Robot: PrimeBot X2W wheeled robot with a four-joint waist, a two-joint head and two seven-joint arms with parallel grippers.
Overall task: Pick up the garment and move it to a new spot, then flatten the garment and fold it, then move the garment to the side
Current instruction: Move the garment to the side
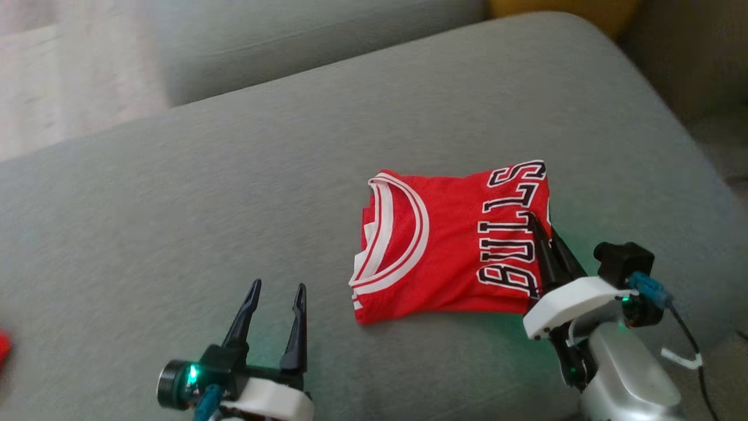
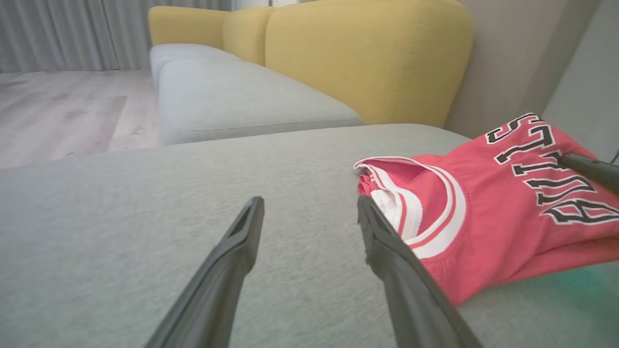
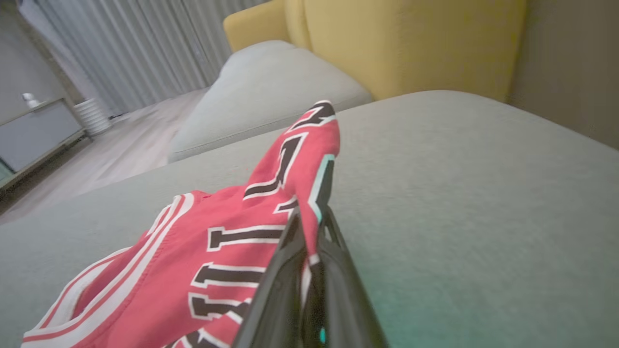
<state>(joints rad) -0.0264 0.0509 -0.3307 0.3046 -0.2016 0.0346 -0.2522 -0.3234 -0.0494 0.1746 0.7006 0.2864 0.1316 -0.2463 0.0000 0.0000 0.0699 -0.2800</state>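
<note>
Nearest to me, the left claw (image 1: 279, 286) sits low over the grey sofa cushion (image 1: 204, 175). Its two dark fingers are spread apart with nothing between them. It is on the collar side of the red jersey (image 1: 450, 245) and clear of the cloth. That jersey lies folded into a compact rectangle on the cushion. Its white-and-red striped neckline is turned toward the left claw, and the black BULLS lettering (image 1: 508, 234) runs along the opposite side. At that lettered edge the right claw (image 1: 534, 225) is clenched on the jersey, its fingers pressed together with a ridge of red cloth pinched between them and raised a little off the cushion. Beyond the jersey stands a yellow backrest (image 2: 367, 58), and past its collar side lies a pale wooden floor (image 2: 63, 111).
</note>
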